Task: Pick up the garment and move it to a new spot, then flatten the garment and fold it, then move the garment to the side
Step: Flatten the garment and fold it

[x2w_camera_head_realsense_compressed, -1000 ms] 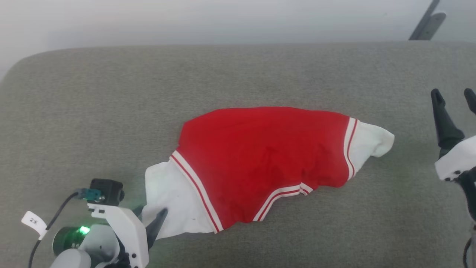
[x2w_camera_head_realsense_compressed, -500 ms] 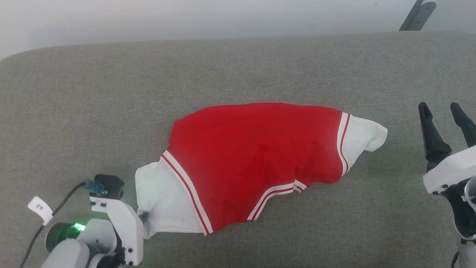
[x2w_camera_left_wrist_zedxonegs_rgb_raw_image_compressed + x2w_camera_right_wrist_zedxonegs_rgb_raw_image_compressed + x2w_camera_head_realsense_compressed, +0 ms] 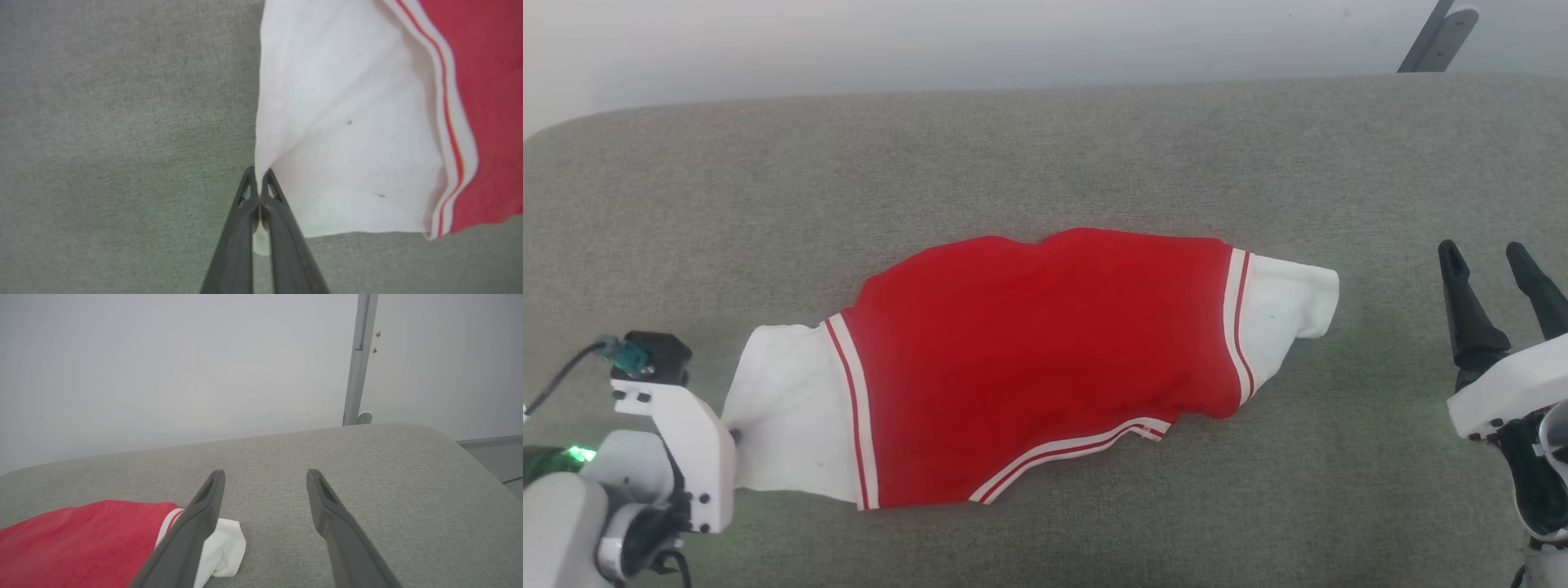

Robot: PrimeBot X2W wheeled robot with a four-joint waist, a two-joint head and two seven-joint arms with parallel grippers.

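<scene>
The garment point(image 3: 1045, 359) is bright red with white, stripe-edged end panels and lies stretched left to right across the grey cushioned surface point(image 3: 1045, 147). At the lower left, my left gripper point(image 3: 732, 437) is shut on the edge of the garment's left white panel. In the left wrist view its fingers point(image 3: 258, 176) pinch a fold of that white cloth point(image 3: 347, 122), pulling it taut. My right gripper point(image 3: 1485, 255) stands open at the right, apart from the garment's right white end. The right wrist view has it point(image 3: 265, 473) open over bare cushion, with the garment point(image 3: 81, 539) at lower left.
A pale wall rises behind the cushion's rounded far edge. A grey pole point(image 3: 1429, 37) stands at the back right, also in the right wrist view point(image 3: 358, 359). The cushion's right end curves down toward the floor point(image 3: 490, 453).
My left gripper has shut on the white end panel and pulled it leftward, so the garment has shifted left and stretched out. The right gripper stays open. The head camera has shifted slightly.
</scene>
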